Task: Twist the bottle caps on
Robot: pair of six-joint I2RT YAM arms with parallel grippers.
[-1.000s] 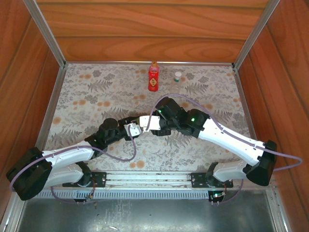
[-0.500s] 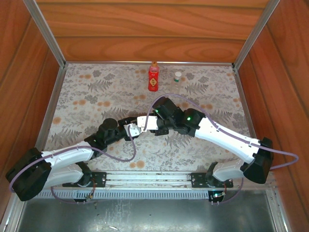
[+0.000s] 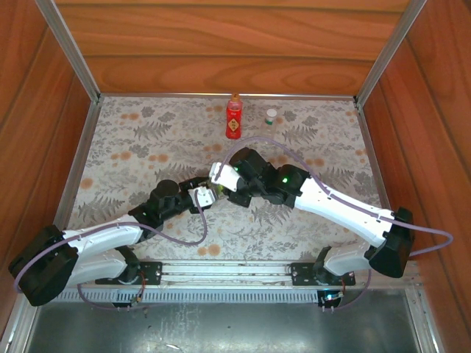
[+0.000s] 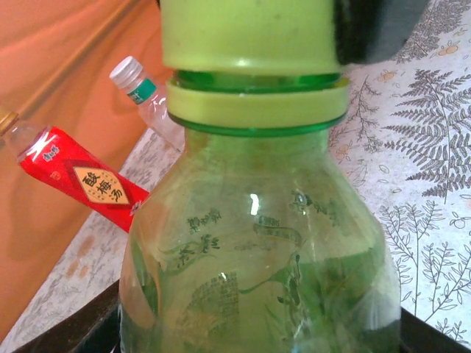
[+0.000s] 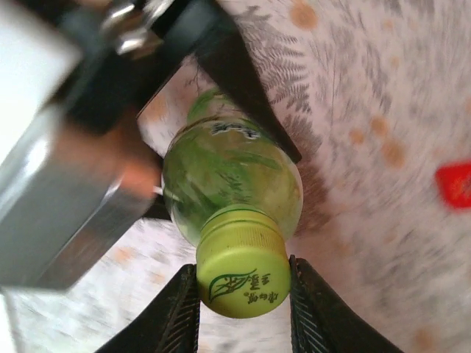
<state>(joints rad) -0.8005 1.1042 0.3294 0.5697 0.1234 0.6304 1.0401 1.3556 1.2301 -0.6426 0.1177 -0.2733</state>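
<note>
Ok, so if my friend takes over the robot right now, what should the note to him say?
Left gripper: shut on the green bottle, holding it by its body.
Right gripper: shut on the green cap, which sits on that bottle's neck.
Red bottle and clear bottle: standing at the far edge of the table, the orange cap on the red one, the white cap on the clear one.
Done: those two look capped.
Left: twist the green cap tight, then let go. How tight it is now cannot be told.
</note>
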